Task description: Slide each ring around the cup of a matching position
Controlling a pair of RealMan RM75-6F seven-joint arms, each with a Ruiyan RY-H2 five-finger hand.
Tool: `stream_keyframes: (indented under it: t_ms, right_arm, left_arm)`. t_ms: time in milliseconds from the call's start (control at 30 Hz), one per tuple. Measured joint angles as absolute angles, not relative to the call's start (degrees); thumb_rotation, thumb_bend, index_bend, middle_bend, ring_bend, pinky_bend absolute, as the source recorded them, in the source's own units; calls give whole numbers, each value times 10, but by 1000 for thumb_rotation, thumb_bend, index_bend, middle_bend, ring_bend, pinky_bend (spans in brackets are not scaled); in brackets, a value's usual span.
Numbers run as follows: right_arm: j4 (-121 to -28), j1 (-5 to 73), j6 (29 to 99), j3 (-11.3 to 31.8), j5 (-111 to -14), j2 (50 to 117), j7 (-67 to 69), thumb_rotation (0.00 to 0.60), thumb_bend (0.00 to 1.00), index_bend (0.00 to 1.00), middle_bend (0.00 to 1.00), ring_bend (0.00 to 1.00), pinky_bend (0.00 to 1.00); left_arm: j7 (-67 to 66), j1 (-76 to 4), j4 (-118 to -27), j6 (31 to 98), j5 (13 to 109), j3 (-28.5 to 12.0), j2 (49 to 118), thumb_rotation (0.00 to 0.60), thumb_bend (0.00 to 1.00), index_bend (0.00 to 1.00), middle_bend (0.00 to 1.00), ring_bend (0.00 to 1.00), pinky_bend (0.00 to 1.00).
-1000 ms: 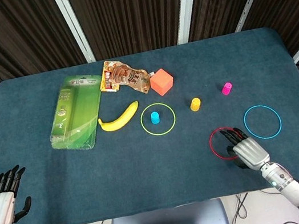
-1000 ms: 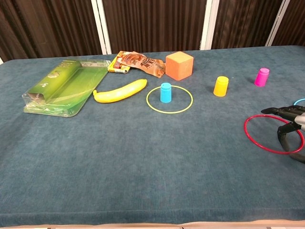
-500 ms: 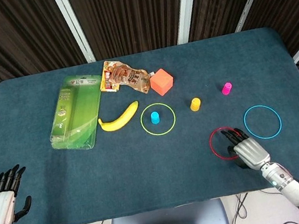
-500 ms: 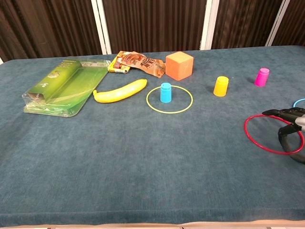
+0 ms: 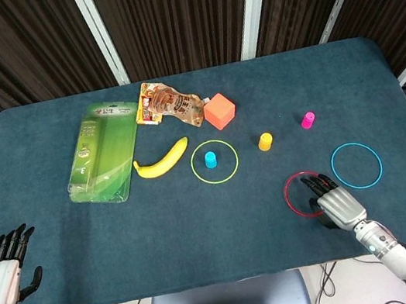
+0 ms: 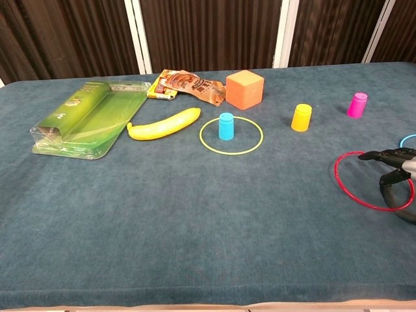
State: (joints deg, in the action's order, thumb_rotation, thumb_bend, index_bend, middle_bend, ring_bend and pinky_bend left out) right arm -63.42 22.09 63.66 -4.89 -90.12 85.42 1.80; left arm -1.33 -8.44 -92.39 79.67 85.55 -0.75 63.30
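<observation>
Three small cups stand in a row: blue [image 5: 210, 159] [image 6: 225, 126], yellow [image 5: 265, 142] [image 6: 301, 117] and pink [image 5: 307, 120] [image 6: 357, 104]. A yellow-green ring [image 5: 218, 183] [image 6: 231, 154] lies flat around the blue cup. Near the front right lies a red ring [image 5: 286, 197] [image 6: 335, 174], around no cup. My right hand [image 5: 336, 206] [image 6: 396, 166] reaches over its near side with the fingertips inside the loop and the thumb apart below. A blue ring [image 5: 333, 169] [image 6: 409, 137] lies just right of it. My left hand [image 5: 2, 270] hovers open at the front left corner.
Left of the blue cup lies a banana [image 5: 161, 161] [image 6: 164, 123]. Behind it are a green blister pack [image 5: 102, 151], a brown snack packet [image 5: 169, 104] and an orange cube [image 5: 219, 111] [image 6: 245, 89]. The blue cloth ends close to both hands.
The red ring has crept slightly toward the far side under my right hand's fingers. The left hand, cups and other rings have not moved.
</observation>
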Motion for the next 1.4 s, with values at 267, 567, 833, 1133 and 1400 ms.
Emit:
stream_keyframes:
  t_ms: [267,567,833,1133,1400]
  right_arm:
    - [-631,219,647,-44,-905,856,27,600,503,856,146,0,0]
    - [-627,219,656,-38,-906,862,36,600,513,885,146,0,0]
    - [-621,220,681,-29,-914,866,41,600,536,908,147,0,0]
    - [-630,229,726,-7,-932,864,42,600,539,922,153,0,0]
    - [-660,262,747,31,-943,854,7,600,539,924,157,0,0]
  left_arm:
    - [-17,-84,-927,798,857,-7,634,600,440,0,0,0,16]
    - [-11,-83,-924,800,859,-6,633,600,439,0,0,0,17]
    - [-10,-84,-926,798,856,-8,632,600,441,0,0,0,17]
    - [-11,-83,-925,799,856,-7,634,600,440,0,0,0,17]
    - [-14,-84,-926,797,855,-8,634,600,440,0,0,0,17]
